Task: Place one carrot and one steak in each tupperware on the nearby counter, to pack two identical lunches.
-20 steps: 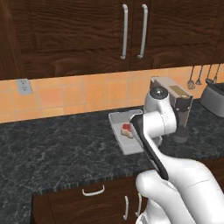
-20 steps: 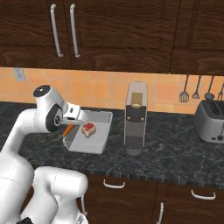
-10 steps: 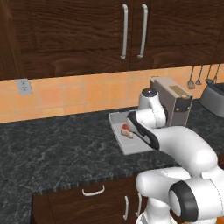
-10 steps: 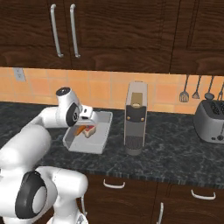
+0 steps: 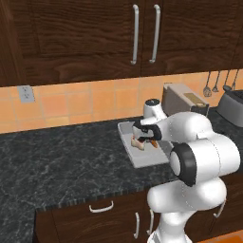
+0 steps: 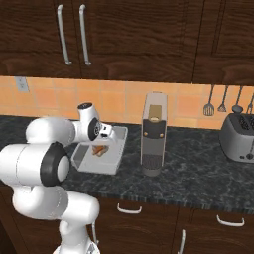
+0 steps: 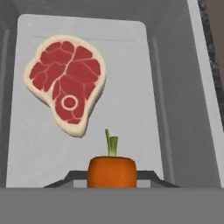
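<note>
A light-grey tupperware (image 5: 148,160) (image 6: 95,163) (image 7: 177,87) lies on the black speckled counter (image 5: 57,156) (image 6: 198,168). On its floor lies a red-pink steak (image 7: 65,83) (image 5: 138,143) with a pale edge. My gripper (image 7: 111,180) (image 5: 145,136) (image 6: 101,143) hangs low over the tray, shut on a short orange carrot (image 7: 111,172) (image 5: 153,144) (image 6: 100,150). In the hand view the carrot's green stub points toward the steak. The carrot sits beside the steak and apart from it; whether it touches the tray floor I cannot tell.
A tall coffee machine (image 6: 154,134) (image 5: 182,97) stands just right of the tray. Farther right are a silver toaster (image 6: 240,139) (image 5: 232,107) and hanging utensils (image 6: 223,101) on the tiled wall. Dark cabinets hang overhead. A wall outlet (image 5: 27,94) is at the far left.
The arm has swung forward and folded down, bringing the hand with the carrot low over the tray beside the steak. Its grip has stayed the same.
</note>
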